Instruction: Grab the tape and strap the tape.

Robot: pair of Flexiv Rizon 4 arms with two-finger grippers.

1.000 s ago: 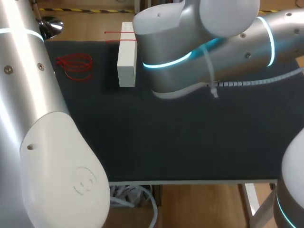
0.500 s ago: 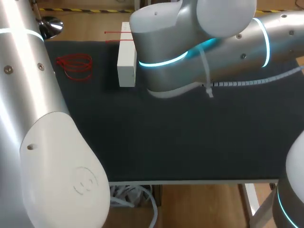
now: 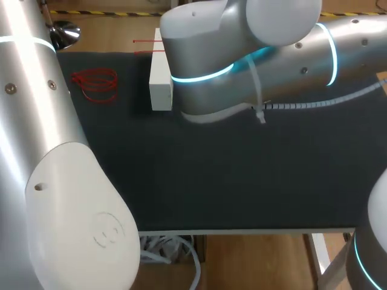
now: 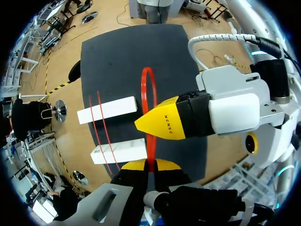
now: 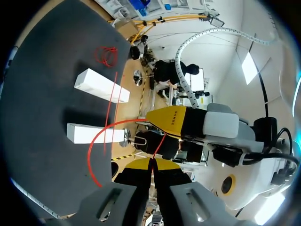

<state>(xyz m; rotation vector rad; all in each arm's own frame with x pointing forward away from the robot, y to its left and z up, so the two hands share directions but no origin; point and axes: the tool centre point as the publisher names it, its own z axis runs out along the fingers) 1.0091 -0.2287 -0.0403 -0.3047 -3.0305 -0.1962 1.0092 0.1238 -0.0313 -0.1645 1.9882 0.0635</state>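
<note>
Left end effector (image 4: 147, 146) and right end effector (image 5: 152, 139) each grip red tape (image 4: 143, 89)

The room is bright, and the light comes from above. In the head view the dark tabletop (image 3: 242, 181) soaks up the light and shows no glare. The white block (image 3: 161, 84) has a soft shadow just beside it. The left arm (image 3: 42, 133) has a pale shine, and a blue ring (image 3: 202, 77) glows on the right arm (image 3: 290, 54). In the wrist views the tabletop's straight edges look bent. The red tape (image 4: 151, 146) shows up clearly.
</note>
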